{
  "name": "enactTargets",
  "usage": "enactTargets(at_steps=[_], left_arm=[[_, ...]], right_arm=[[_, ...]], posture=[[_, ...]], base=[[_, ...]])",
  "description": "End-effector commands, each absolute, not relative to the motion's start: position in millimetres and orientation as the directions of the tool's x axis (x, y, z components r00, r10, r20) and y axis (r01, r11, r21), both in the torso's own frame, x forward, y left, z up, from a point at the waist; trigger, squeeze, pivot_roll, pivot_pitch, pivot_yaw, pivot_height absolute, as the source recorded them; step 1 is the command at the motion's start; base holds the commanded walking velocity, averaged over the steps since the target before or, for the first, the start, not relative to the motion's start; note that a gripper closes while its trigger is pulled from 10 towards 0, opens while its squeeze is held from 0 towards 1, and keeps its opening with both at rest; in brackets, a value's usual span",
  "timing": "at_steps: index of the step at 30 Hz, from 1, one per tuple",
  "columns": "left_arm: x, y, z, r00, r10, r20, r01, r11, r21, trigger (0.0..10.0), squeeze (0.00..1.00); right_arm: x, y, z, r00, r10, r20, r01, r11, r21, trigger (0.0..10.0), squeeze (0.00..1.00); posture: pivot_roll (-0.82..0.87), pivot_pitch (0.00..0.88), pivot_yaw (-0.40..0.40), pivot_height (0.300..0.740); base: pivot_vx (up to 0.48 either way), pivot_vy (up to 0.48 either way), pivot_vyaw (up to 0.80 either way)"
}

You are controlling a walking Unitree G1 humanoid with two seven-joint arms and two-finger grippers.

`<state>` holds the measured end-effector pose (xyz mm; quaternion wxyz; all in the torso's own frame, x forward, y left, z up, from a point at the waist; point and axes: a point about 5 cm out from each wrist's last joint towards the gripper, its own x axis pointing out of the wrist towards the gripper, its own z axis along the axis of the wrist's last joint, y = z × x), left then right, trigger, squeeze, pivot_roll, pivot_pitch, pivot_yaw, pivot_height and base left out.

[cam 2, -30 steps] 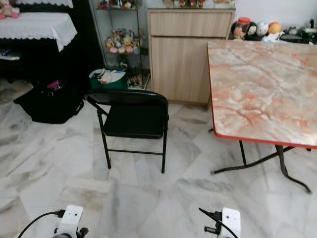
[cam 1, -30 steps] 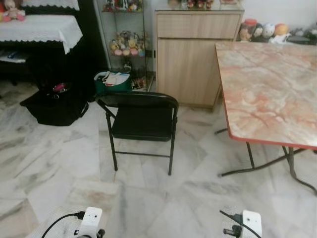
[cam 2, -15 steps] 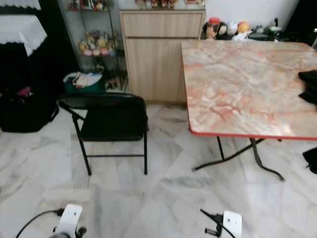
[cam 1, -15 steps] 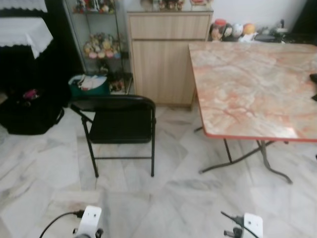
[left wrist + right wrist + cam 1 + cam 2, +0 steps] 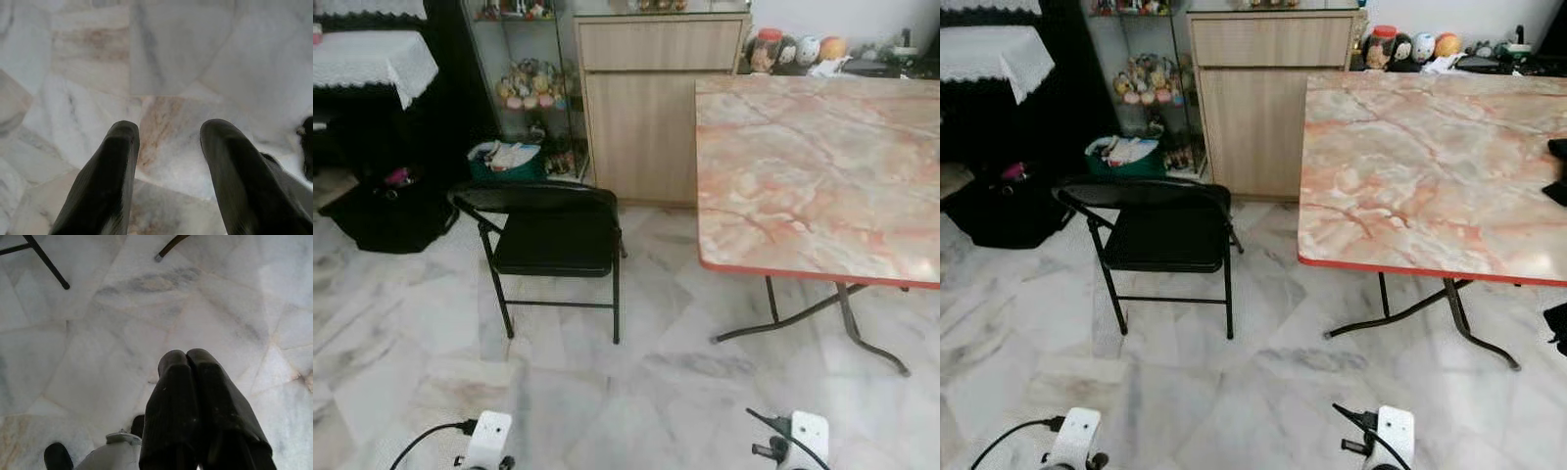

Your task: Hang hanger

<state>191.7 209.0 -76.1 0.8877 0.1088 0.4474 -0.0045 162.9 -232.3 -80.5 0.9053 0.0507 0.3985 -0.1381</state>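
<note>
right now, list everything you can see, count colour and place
folding chair: one, black, on the marble floor, left of the table
folding table: one, pink marble top with red edge, to the right
wooden cabinet: one, light brown, behind the chair
glass shelf: one, holding small figurines, left of the cabinet
green bin: one, beside the glass shelf's foot
black bag: one, on the floor at far left
left gripper: open, hanging over the floor
right gripper: shut, hanging over the floor

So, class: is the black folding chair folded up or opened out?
Opened out: the black folding chair stands on its legs, seat flat, on the marble floor.
</note>
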Motion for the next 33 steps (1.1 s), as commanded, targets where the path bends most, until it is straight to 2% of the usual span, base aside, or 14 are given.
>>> enactTargets(at_steps=[1,33], left_arm=[[188.4,214.7,-76.8,0.588,0.102,-0.802,0.116,0.971,0.208,10.0,0.0],[189.7,214.6,-76.0,0.593,0.093,-0.8,0.119,0.972,0.201,10.0,0.0]], right_arm=[[164.9,-228.7,-80.7,0.647,-0.201,-0.736,0.294,0.956,-0.002,10.0,0.0],[166.1,-228.0,-80.4,0.648,-0.192,-0.737,0.287,0.958,0.003,10.0,0.0]], posture=[[-0.14,0.0,0.047,0.74],[-0.14,0.0,0.045,0.74]], base=[[0.0,-0.247,0.0],[0.0,-0.25,0.0]])
